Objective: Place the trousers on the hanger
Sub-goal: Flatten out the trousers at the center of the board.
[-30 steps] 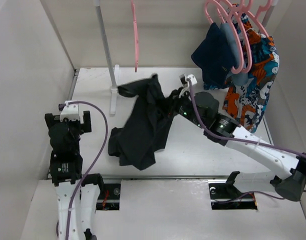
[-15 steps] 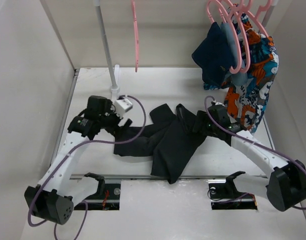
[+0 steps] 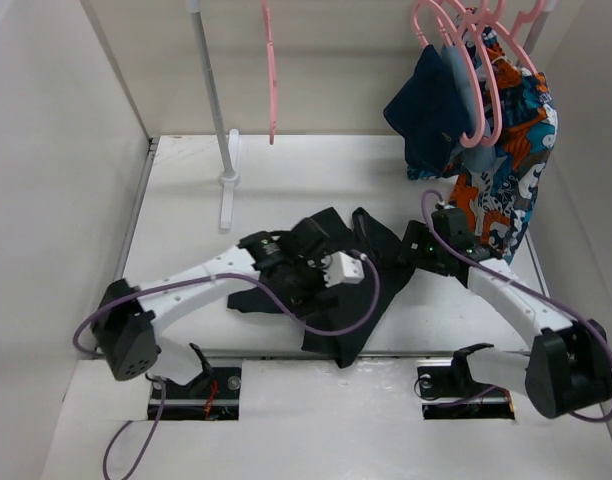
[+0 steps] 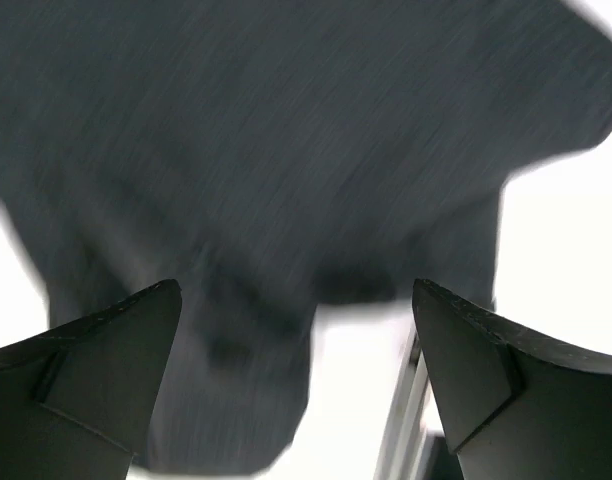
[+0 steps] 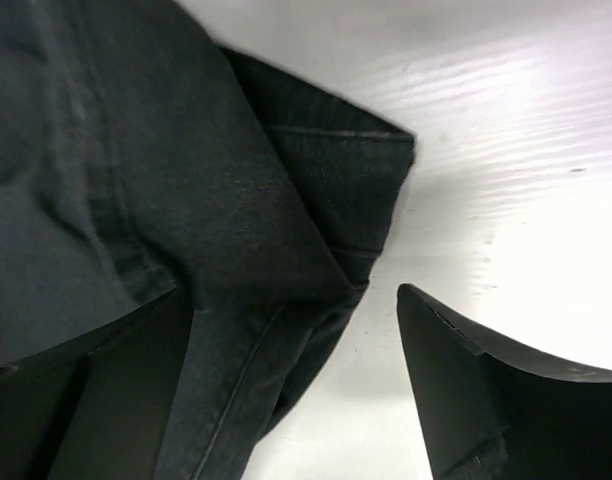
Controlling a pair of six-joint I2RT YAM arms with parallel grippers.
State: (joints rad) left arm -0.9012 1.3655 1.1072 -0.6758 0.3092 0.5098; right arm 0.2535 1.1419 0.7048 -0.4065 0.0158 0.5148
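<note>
The black trousers lie spread on the white table, one leg reaching toward the near edge. My left gripper hovers over their middle, open and holding nothing; its wrist view is blurred, with dark fabric filling the space past the left gripper. My right gripper sits at the trousers' right edge, open. A folded seam corner of the trousers lies between the right gripper's fingers, ungripped. The single pink hanger hangs empty from the rail at the back.
A white rack pole stands on its foot at back left. Bunched pink hangers at back right carry a navy garment and an orange-blue patterned cloth. Side walls close in on both sides.
The right gripper has let go of the trousers, which now lie flat. The left arm has swung from the left side over to the middle of the trousers.
</note>
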